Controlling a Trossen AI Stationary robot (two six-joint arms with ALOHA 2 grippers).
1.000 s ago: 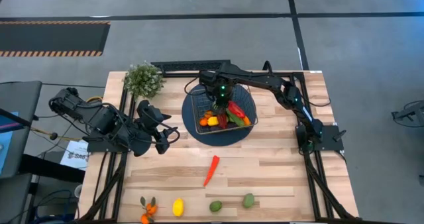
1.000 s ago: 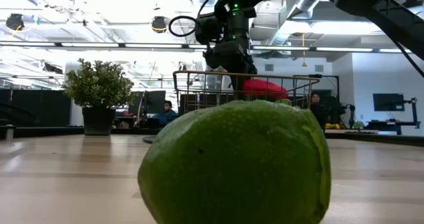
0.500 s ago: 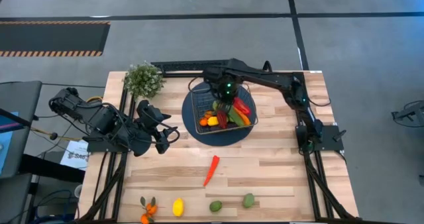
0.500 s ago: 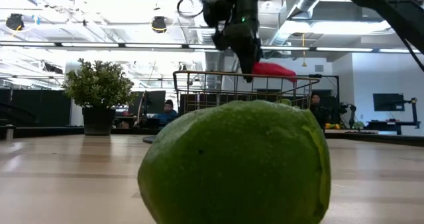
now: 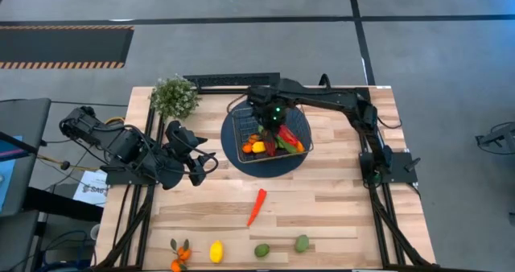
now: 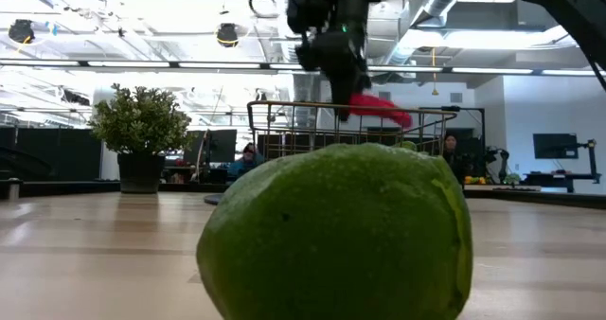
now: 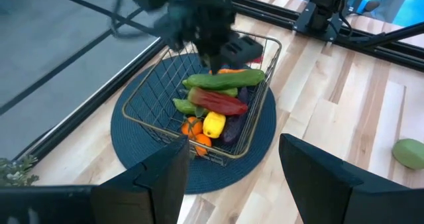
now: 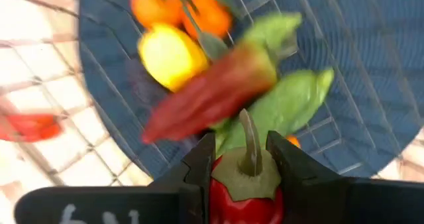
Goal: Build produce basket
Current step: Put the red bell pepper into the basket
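Right gripper (image 5: 272, 121) is over the wire basket (image 5: 241, 121), clamped on a red pepper (image 8: 246, 187); the wrist view shows the stem sticking up between the fingers (image 8: 201, 161). The pepper hangs above the pile, not yet set down, and reads as red above the rim in the low view.

Basket sits on a dark blue round mat (image 5: 296, 161) at the table's back centre. In it already: a long red pepper (image 7: 220, 103), a cucumber (image 7: 224, 79), a lemon (image 7: 213, 124), tangerines (image 7: 193, 127), something dark purple along one side, probably an eggplant (image 7: 236, 127), though it's mostly buried.

Left gripper (image 5: 195, 164) waits at the table's left side, well apart from the basket, fingers spread apart with nothing between them.

Still out on the table: a red chili pepper (image 5: 256, 206) in front of the mat, and along the near edge tangerines with leaves (image 5: 179, 256), a lemon (image 5: 216, 251) and two limes (image 5: 261, 250), (image 5: 301, 242).

Judgement: roughly half done or a bit more. The held pepper needs dropping in, then five loose pieces remain. Potted plant (image 5: 174, 96) is not part of it.
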